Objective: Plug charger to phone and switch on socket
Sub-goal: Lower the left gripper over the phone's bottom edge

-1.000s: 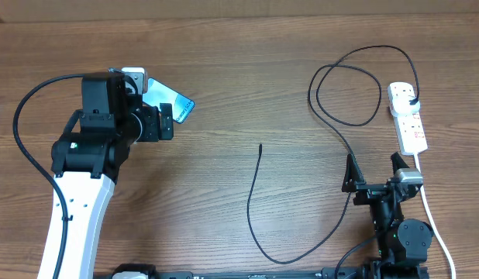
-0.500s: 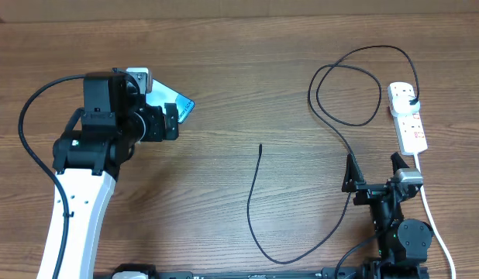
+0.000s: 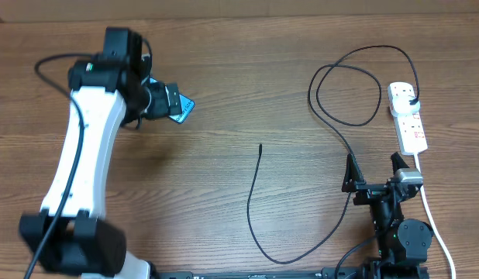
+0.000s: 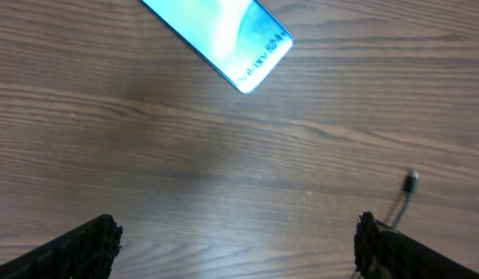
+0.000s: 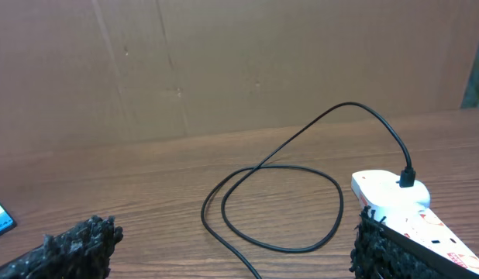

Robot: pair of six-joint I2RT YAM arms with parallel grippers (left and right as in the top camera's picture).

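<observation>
Left tool (image 4: 236, 248) and right tool (image 5: 232, 248) gape wide, empty. Charger (image 3: 251, 209) sits in the socket (image 3: 408, 116); its tip lies well apart from the phone (image 4: 220, 35). Connecting, switching remain.

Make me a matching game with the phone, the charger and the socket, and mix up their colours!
Things:
1. phone
2. charger
3. socket

Colours:
A. white with red marks
B. thin and black
C. glowing blue-teal

Pairs: 1-C, 2-B, 3-A
</observation>
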